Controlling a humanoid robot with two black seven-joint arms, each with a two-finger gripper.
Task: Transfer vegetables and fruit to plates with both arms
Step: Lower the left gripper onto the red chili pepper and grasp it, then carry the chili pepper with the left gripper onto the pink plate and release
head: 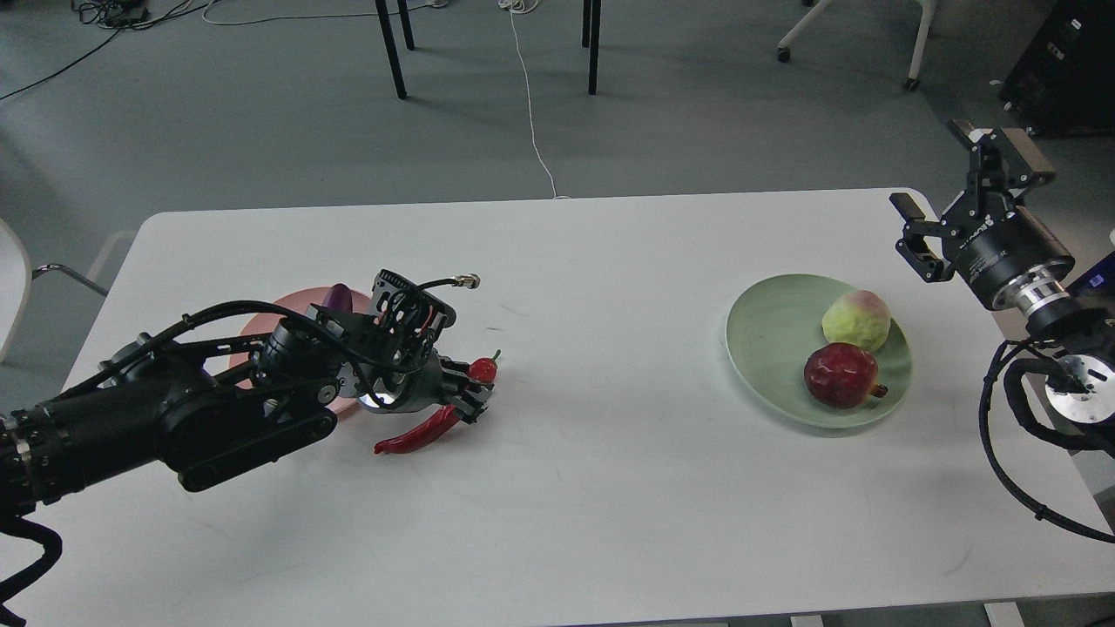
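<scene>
Gripper (466, 394) closed around chili pepper (429, 428)

The left arm (174, 418) reaches in low from the left, and its gripper (466, 392) has its two fingers pinched together. The right arm (1058, 348) stands up at the right edge, its gripper (954, 187) fingers spread wide apart.

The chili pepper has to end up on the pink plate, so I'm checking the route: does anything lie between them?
Nothing loose does. The chili pepper sits in the left gripper just right of the pink plate; only that arm's own wrist and the eggplant on the plate are there.
</scene>
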